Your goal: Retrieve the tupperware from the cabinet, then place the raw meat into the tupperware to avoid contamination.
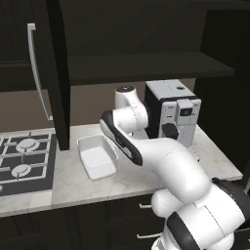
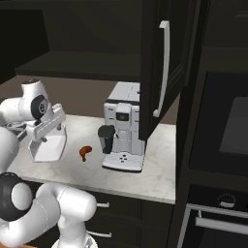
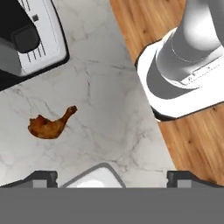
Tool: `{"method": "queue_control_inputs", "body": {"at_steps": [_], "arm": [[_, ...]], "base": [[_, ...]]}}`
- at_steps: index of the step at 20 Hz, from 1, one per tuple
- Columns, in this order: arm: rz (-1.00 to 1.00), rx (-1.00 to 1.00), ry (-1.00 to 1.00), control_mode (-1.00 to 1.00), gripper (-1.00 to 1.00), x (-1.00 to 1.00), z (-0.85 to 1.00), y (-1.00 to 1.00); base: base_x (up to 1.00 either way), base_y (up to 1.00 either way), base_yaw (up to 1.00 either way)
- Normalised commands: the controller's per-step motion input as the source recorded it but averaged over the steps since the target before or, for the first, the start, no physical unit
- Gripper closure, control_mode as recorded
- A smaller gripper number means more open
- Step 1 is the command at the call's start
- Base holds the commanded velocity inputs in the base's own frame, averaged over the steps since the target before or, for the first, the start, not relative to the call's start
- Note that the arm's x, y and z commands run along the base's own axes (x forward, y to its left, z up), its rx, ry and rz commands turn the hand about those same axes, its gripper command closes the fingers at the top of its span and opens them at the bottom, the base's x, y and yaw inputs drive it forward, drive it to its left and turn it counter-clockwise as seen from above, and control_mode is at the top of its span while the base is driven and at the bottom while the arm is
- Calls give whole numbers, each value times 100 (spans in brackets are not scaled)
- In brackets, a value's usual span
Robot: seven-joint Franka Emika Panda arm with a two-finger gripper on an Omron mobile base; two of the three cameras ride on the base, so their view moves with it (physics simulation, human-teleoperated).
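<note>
Fingers [image 3: 111,178] spread wide and empty hover over the tupperware [image 1: 97,157], which sits on the table [image 1: 127,178] near its middle, between the stove [image 1: 24,161] and the coffee machine [image 1: 173,111]; apparently set down there within reach. Raw meat [image 3: 50,124] lies bare on the table beside the container, toward the machine, likely next to grab.
</note>
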Motion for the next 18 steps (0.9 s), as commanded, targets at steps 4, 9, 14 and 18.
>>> {"method": "queue_control_inputs", "body": {"at_steps": [4, 9, 14, 18], "arm": [[-19, 10, -3, -100, -100, -13, -7, -65], [-23, 7, 0, -100, -100, -8, 0, -66], [-21, 1, 0, -100, -100, 0, -18, -14], [-38, 0, 0, -100, -100, 7, -41, 1]], "base": [[0, 0, 0], [0, 0, 0], [0, 0, 0], [0, 0, 0]]}}
